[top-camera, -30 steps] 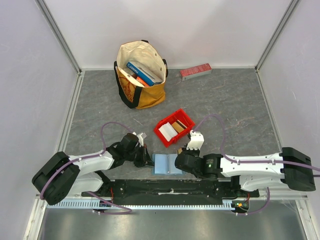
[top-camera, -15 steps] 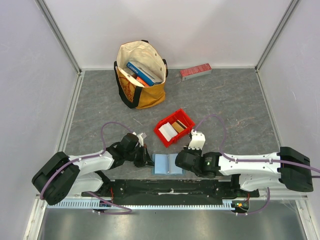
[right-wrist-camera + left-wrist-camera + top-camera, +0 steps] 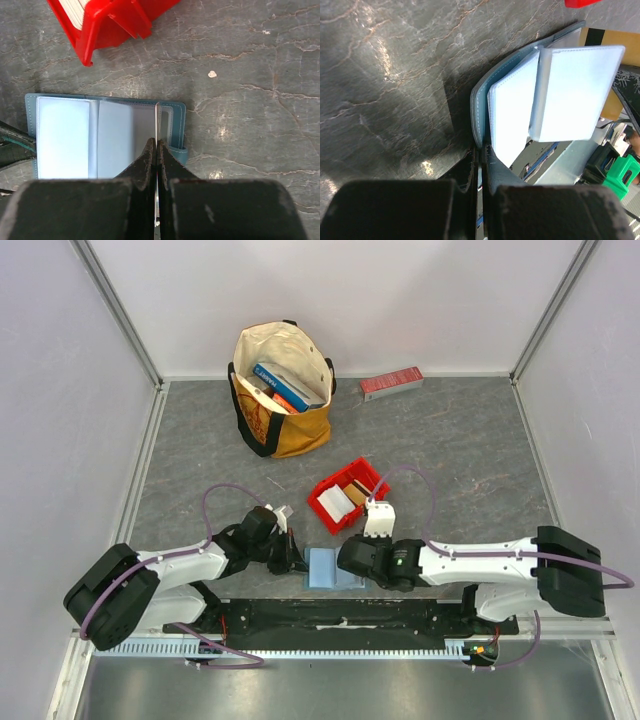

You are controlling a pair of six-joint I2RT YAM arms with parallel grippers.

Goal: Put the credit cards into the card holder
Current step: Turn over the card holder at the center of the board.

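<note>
The teal card holder (image 3: 325,568) lies open near the front edge, its light-blue sleeves (image 3: 75,135) facing up. My left gripper (image 3: 298,562) is shut on the card holder's left cover edge (image 3: 479,120). My right gripper (image 3: 156,142) is shut on a thin credit card (image 3: 157,120), seen edge-on, standing upright over the card holder's right half. In the left wrist view a tan card face (image 3: 617,50) shows behind a raised sleeve (image 3: 575,90). More credit cards, white (image 3: 335,502) and tan (image 3: 358,490), sit in the red bin (image 3: 322,508).
A canvas tote bag (image 3: 282,390) with books stands at the back. A long red box (image 3: 391,383) lies by the back wall. The red bin's corner (image 3: 105,20) is just beyond the card holder. A black base strip (image 3: 340,618) runs along the near edge.
My right gripper has moved down with the card and now stands over the card holder's right half. The left arm and the card holder have not moved.
</note>
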